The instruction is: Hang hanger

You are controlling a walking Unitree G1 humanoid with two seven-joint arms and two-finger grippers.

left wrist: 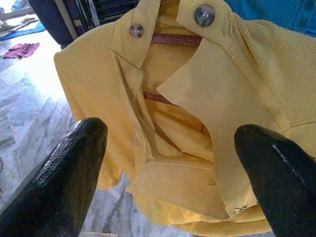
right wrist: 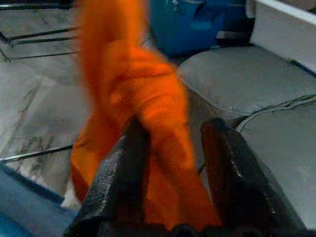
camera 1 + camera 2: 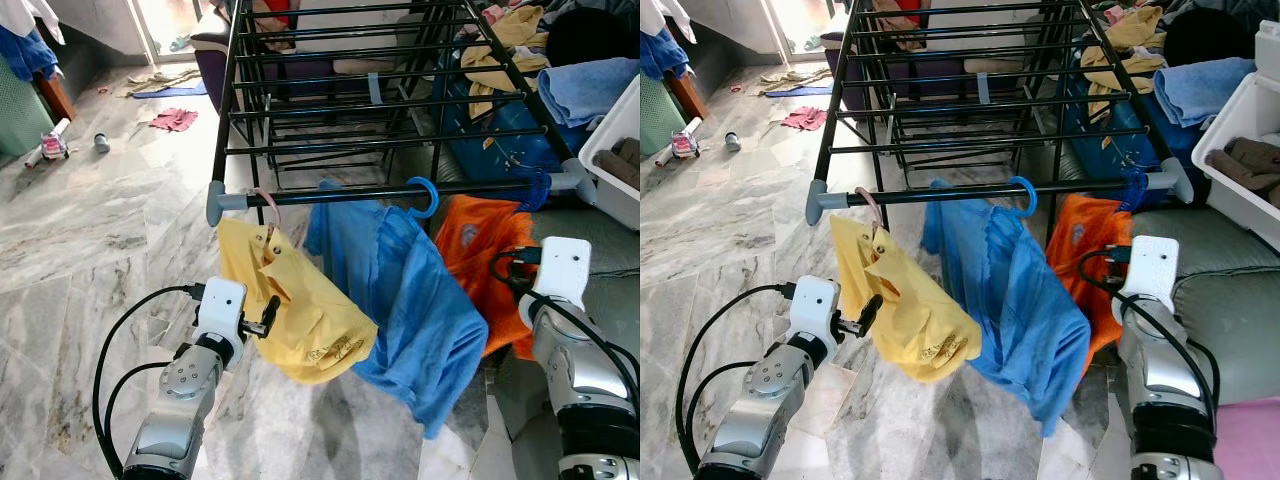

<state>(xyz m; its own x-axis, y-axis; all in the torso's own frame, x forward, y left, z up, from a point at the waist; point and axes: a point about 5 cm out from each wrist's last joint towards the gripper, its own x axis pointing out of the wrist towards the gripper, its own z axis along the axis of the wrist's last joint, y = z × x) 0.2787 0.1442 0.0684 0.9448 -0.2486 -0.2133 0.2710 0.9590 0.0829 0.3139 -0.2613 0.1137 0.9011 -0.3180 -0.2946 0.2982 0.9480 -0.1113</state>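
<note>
**Three garments on the front rail, both grippers close in**

Silver arms rise from the bottom corners of the head view, each ending in a white wrist block. The left gripper, lower left of centre, points its black fingers at the yellow knit polo shirt; in its wrist view the fingers stand wide apart, with nothing between them but the shirt's collar and placket just ahead. Low on the right, the right gripper has orange cloth running down between its two fingers. They sit close on either side of the fabric, but with a gap beside it, so it does not look pinched.

The yellow shirt is on a pale pink hanger whose hook is over the black metal front rail of the drying rack, near the grey end cap at the left. A blue shirt hangs mid-frame on a blue plastic hanger, also hooked on the rail. The orange T-shirt hangs at the right end, its hanger hook hard to make out. Marble floor lies beneath.

All three seem already hung, so I judge this the closing step: backing away and checking. The next move calls for the right fingers to back away from the orange fabric without dragging it off the rail, and for the left arm to back away without snagging the yellow collar.
</note>
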